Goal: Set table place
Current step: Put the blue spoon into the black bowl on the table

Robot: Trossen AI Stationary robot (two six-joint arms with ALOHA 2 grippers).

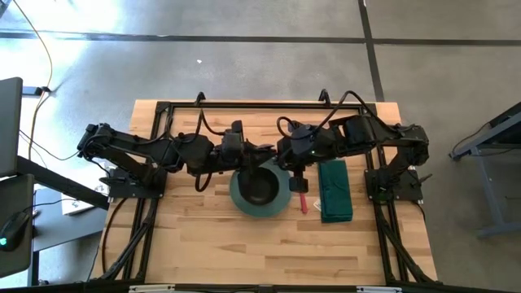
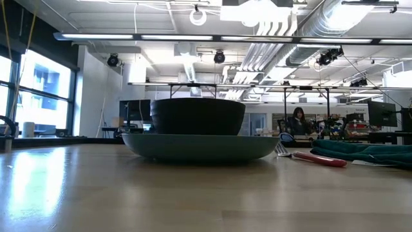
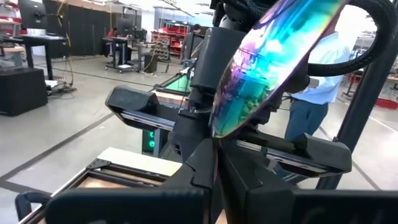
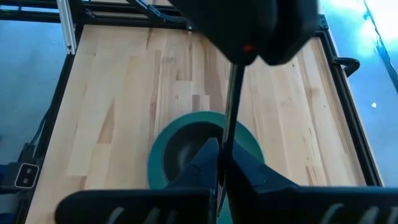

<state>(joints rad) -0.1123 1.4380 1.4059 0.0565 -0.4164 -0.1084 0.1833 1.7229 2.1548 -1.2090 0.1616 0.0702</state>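
A dark bowl (image 1: 259, 185) stands in a teal plate (image 1: 277, 207) at the middle of the light-wood table (image 1: 203, 236); both also show in the low view, the bowl (image 2: 198, 116) on the plate (image 2: 199, 147). Both grippers meet above the plate's far edge. My left gripper (image 1: 254, 151) and my right gripper (image 1: 285, 156) are each shut on one iridescent metal spoon. Its shiny bowl (image 3: 267, 62) shows in the upper middle of the left wrist view. Its thin handle (image 4: 229, 106) shows in the right wrist view. Neither gripper shows in the low view. My left gripper pinches the spoon between its two fingers (image 3: 214, 177), just below its broad iridescent bowl (image 3: 227, 124), which stands out past the fingertips. The spoon is lifted clear of the table. My right gripper pinches the thin handle (image 4: 225, 146) between its two fingers, which lie along it. The handle runs on past the fingertips to the left gripper (image 4: 249, 31), above the plate (image 4: 168, 143).
A red-handled utensil (image 1: 303, 201) lies right of the plate, and a folded green napkin (image 1: 334, 191) lies further right; both show in the low view, the utensil (image 2: 318, 158) and the napkin (image 2: 367, 152). People stand in the room beyond. Bare wood lies toward the near edge.
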